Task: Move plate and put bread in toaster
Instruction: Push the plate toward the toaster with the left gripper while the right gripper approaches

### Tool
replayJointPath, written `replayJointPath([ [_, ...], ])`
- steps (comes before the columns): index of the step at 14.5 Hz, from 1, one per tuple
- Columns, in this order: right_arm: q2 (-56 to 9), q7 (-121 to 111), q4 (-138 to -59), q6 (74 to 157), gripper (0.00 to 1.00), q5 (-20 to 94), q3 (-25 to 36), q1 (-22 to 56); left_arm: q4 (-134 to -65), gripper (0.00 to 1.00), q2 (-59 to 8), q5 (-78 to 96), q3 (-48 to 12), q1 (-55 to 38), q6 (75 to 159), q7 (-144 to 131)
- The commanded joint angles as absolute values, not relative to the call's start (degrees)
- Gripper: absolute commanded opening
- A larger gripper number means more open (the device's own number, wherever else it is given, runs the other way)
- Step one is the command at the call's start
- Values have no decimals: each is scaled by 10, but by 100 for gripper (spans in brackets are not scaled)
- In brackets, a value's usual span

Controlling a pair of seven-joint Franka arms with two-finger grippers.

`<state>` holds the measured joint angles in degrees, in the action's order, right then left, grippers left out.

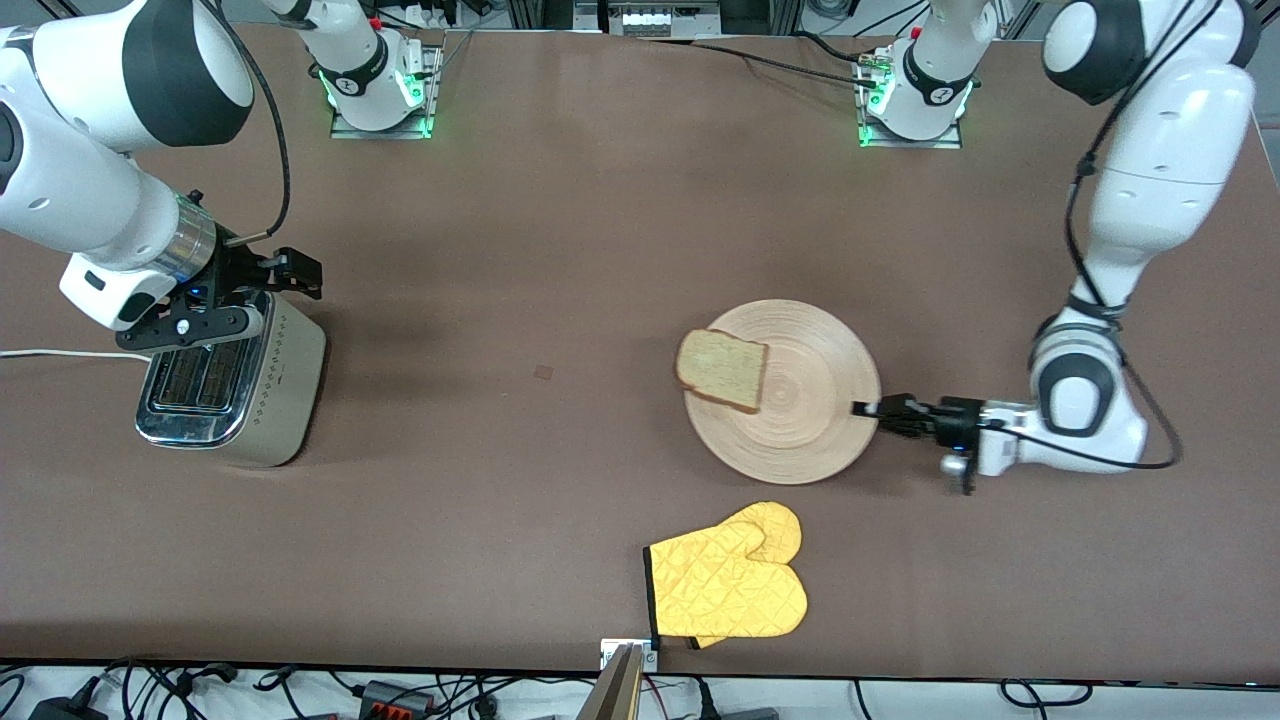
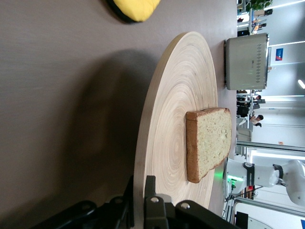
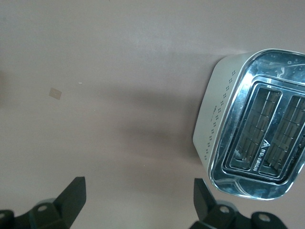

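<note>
The light-wood plate [image 1: 805,410] lies mid-table. The bread [image 1: 722,370] rests on it and overhangs its rim toward the right arm's end. My left gripper [image 1: 868,408] is shut on the plate's rim at the left arm's end, one finger above and one below, as the left wrist view [image 2: 143,200] shows, with the plate [image 2: 171,109] and bread [image 2: 209,143] ahead. The silver toaster [image 1: 235,385] stands at the right arm's end with both slots empty. My right gripper [image 1: 292,272] hovers open and empty by the toaster's top edge. In the right wrist view the gripper [image 3: 138,195] is over bare table beside the toaster [image 3: 252,143].
A yellow quilted oven mitt [image 1: 730,585] lies near the table's front edge, nearer the camera than the plate. A small square mark [image 1: 543,372] is on the table between toaster and plate. The toaster's white cord [image 1: 60,353] runs off the table's end.
</note>
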<state>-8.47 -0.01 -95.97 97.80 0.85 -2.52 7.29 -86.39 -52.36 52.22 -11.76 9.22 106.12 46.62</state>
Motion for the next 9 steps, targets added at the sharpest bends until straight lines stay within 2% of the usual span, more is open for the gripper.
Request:
replayJointPath([
  [1,-91,10,-948,970,100,15,-26,87,-910,1,-511,598,-126,72,1101,471],
  [4,-91,12,-952,977,100,18,-26,102,-939,2,-510,628,-141,43,1168,470],
  [6,-91,13,-955,977,100,18,-26,103,-947,5,-511,628,-144,42,1180,470],
  [7,-91,13,-955,979,100,18,-26,102,-949,20,-511,628,-144,41,1180,467],
  [8,-91,12,-955,977,100,18,-26,101,-950,63,-510,628,-144,41,1180,468],
  [9,-92,13,-955,976,100,18,-25,102,-951,100,-505,627,-144,47,1175,475],
])
